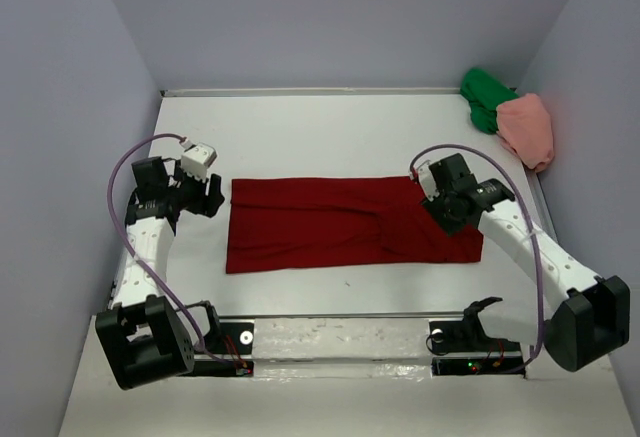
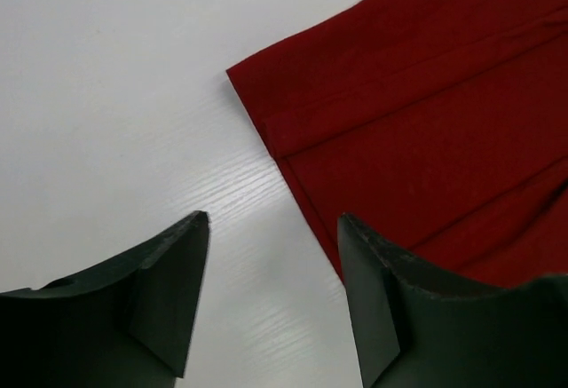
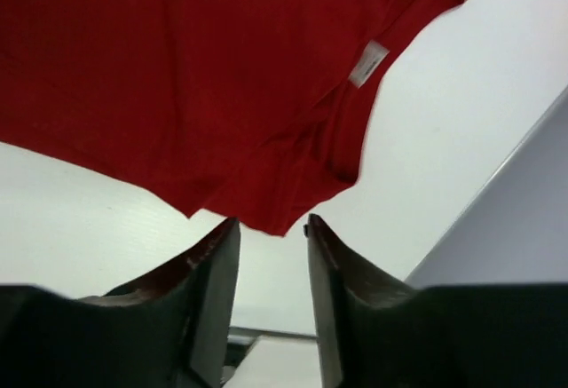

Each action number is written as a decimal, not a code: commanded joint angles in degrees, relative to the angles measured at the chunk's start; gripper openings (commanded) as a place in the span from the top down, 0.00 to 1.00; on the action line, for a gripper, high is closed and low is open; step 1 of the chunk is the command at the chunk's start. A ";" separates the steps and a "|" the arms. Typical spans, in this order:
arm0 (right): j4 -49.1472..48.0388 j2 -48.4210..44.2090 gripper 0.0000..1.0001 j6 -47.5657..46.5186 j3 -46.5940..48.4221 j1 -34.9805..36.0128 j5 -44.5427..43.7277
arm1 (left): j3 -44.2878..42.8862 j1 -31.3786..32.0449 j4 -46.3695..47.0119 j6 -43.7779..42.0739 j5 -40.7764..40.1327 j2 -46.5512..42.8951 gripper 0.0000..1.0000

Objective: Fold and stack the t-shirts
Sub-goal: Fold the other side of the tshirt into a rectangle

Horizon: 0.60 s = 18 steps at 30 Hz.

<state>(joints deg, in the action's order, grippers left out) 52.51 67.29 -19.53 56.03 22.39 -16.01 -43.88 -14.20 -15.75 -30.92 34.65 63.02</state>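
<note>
The dark red t-shirt lies flat in the middle of the table, folded into a long strip. My left gripper is open and empty just off its left end; the left wrist view shows the shirt's corner ahead of my gripper, with the right finger at the hem. My right gripper hangs over the shirt's right end. It is open, with a corner of the red fabric right at its fingertips. The green t-shirt and the pink t-shirt lie crumpled together at the back right.
A white label shows inside the red shirt's collar. The grey side wall is close on the right. Walls enclose the white table on three sides.
</note>
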 commanded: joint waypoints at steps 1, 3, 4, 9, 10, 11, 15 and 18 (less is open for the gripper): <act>-6.19 3.80 0.77 1.95 -5.05 -0.42 -2.53 | -3.58 1.18 -2.62 -2.92 3.40 2.44 0.37; -6.89 6.44 1.00 2.47 -5.23 -0.42 -3.84 | -4.37 3.02 -2.88 -3.54 2.01 4.11 0.52; -6.90 7.15 1.00 2.74 -5.06 -0.42 -4.55 | -4.72 3.73 -2.80 -3.54 1.21 4.82 0.56; -7.07 9.44 1.00 3.09 -3.04 -0.42 -4.03 | -6.39 9.62 -1.66 -2.49 -4.24 8.86 0.69; -6.98 10.14 1.00 3.18 -2.25 -0.42 -3.94 | -6.83 10.58 -0.78 -2.22 -5.72 9.30 0.69; -6.98 10.14 1.00 3.18 -1.89 -0.42 -3.68 | -7.01 11.46 -0.43 -2.04 -6.09 9.66 0.69; -7.25 12.95 1.00 3.27 -0.57 -0.42 -2.63 | -7.71 15.85 0.98 -2.74 -8.19 12.38 0.64; -7.86 14.27 1.00 3.09 -0.39 -0.42 -2.45 | -8.50 17.27 2.65 -3.45 -9.95 15.80 0.57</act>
<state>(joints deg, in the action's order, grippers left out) 47.13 80.27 -17.15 53.63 22.17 -18.68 -49.69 1.54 -15.92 -33.32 27.49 76.31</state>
